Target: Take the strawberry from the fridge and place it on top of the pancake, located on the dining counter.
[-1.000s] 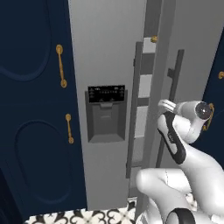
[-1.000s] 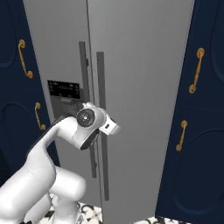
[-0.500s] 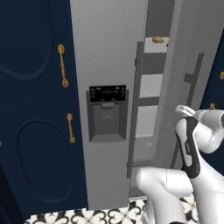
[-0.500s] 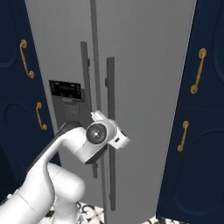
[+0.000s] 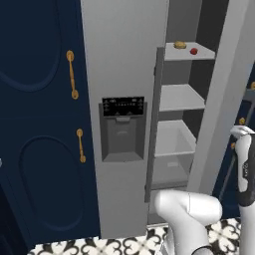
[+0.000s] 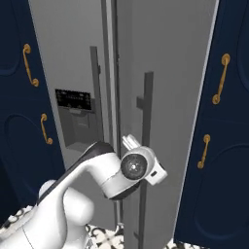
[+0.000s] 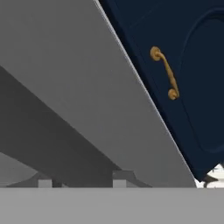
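Red on the top shelf at one o'clock, the strawberry [image 5: 193,51] sat ungrabbed in the fridge [image 5: 124,74] we had opened, our gripper [image 7: 82,180] straddling the door handle [image 6: 146,146], grip unclear.

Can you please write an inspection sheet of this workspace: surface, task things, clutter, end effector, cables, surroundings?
Surface: patterned black-and-white floor tile; shelves inside the fridge.
Task things: fridge, right door swung open; strawberry on the top shelf.
Clutter: small golden-brown lump beside the strawberry, apart from it.
End effector: end effector right at the door's dark handle; a grip cannot be judged.
Cables: nothing seen.
Surroundings: navy cabinets with gold handles on both sides.
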Available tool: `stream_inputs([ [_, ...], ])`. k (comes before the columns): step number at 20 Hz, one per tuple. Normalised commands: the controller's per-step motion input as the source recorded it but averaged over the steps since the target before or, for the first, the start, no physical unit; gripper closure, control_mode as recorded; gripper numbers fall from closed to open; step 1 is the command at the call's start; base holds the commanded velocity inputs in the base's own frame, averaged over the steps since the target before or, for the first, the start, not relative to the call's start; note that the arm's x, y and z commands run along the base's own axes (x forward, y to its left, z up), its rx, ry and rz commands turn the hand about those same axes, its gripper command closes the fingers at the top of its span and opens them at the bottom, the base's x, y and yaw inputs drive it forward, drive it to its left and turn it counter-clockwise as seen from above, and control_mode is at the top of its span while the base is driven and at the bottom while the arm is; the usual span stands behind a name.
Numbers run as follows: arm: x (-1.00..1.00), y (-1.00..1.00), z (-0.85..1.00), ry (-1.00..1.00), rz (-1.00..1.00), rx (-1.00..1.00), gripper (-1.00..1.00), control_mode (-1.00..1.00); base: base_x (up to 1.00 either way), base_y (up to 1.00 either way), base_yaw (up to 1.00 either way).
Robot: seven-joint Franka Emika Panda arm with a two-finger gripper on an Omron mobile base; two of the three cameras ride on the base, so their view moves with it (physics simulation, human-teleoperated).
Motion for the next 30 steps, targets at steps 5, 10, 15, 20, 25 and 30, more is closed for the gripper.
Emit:
stream_inputs([
  [5, -0.29, -1.00, -0.16, 0.00, -0.13, 0.03, 1.00, -1.00, 0.00, 0.00, 0.00],
  [10, -0.96, -0.69, 0.52, -0.23, -0.03, 0.12, 1.00, -1.00, 0.00, 0.00, 0.00],
  [15, -1.00, 0.60, 0.99, -0.44, 0.00, -0.01, 1.00, -1.00, 0.00, 0.00, 0.00],
  [20, -0.68, 1.00, 0.83, -0.36, 0.00, -0.29, 1.00, -1.00, 0.00, 0.00, 0.00],
  [25, -0.09, 1.00, 0.58, -0.21, -0.05, -0.44, 1.00, -1.00, 0.00, 0.00, 0.00],
  [30, 0.00, 1.00, 0.43, -0.03, -0.28, -0.31, 1.00, -1.00, 0.00, 0.00, 0.00],
])
